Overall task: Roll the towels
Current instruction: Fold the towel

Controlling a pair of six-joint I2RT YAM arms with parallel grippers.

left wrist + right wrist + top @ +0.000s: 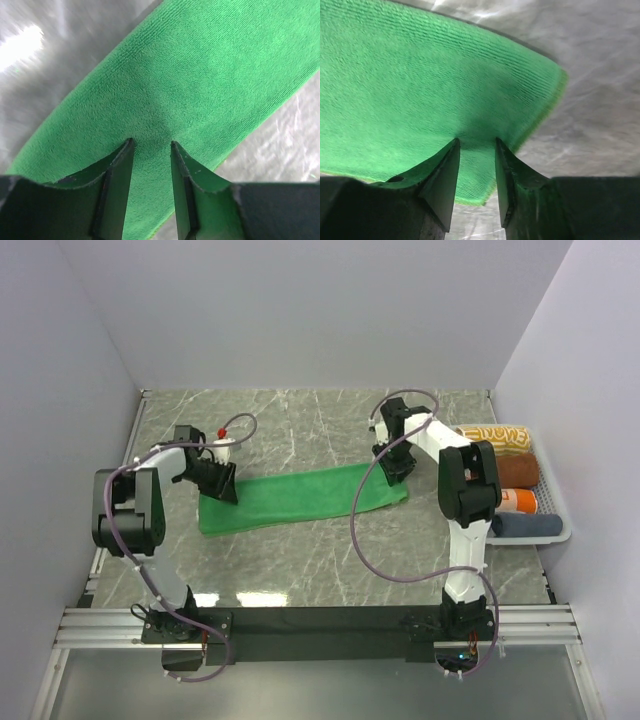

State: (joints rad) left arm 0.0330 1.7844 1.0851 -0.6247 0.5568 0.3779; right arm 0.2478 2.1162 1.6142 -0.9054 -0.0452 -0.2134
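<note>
While the green towel (300, 498) is spread flat left of the tray (566, 530), its end farthest from that tray is just under the left gripper (222, 487), jaws slightly apart; the tray-side end is likewise just under the right gripper (397, 472), seemingly for rolling.

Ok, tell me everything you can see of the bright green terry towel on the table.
The bright green terry towel lies on the grey marbled table as a long strip, its right end farther back. Its pile looks soft, finely ribbed. The left gripper stands over its left end, the right gripper over its right end, jaws apart.
</note>
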